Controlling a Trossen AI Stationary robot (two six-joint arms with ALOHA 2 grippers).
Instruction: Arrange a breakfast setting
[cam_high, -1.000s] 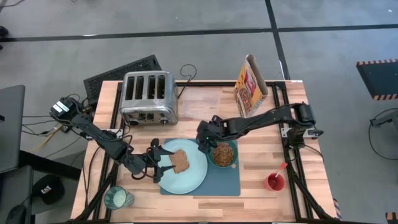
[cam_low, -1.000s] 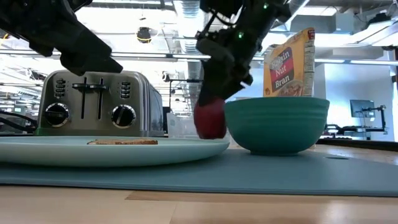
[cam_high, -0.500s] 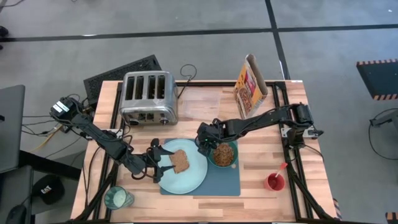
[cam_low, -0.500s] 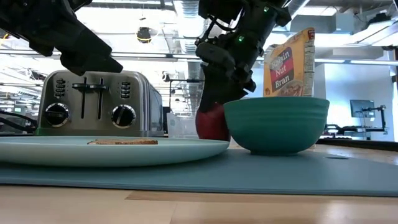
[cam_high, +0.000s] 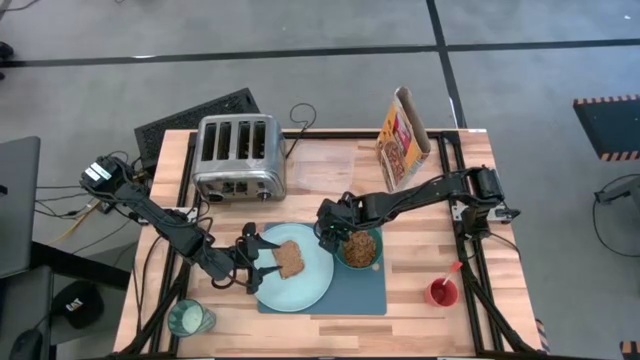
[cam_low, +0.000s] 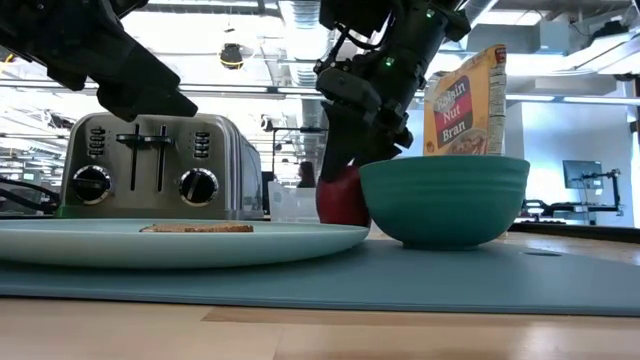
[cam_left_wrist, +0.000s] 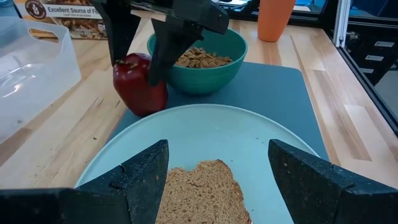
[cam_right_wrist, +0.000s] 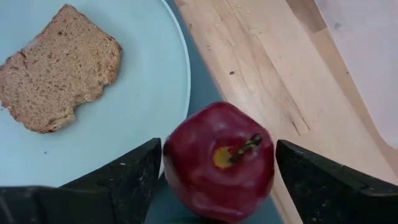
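A dark red apple (cam_right_wrist: 217, 162) stands by the far edge of the slate-blue mat (cam_high: 350, 295), between the pale mint plate (cam_high: 312, 285) and the green bowl (cam_high: 360, 248) of cereal. My right gripper (cam_high: 325, 233) is above it, opening around it. A brown toast slice (cam_high: 290, 260) lies flat on the plate. My left gripper (cam_high: 250, 257) is open and empty, low over the plate's left rim, its fingers pointing at the toast. A red-handled spoon (cam_high: 454, 268) stands in the red cup (cam_high: 441, 292) on the right. My right gripper is letting go of the apple between its two fingers. The fingers come from above and point down, and the stem (cam_right_wrist: 245, 146) shows between them. The apple stands upright, its bottom (cam_left_wrist: 140, 112) down by the mat's far edge.
A chrome toaster (cam_high: 238, 155) stands at the far left and a cereal box (cam_high: 402, 135) at the far right. A glass of milk (cam_high: 188, 318) is at the near left corner. A clear container (cam_left_wrist: 31, 68) sits on the wood beyond the apple.
My right gripper has gone down and a little toward the bowl with the apple. The apple was clear of the table and is now low by the mat's far edge, beside the bowl. It has stayed upright.
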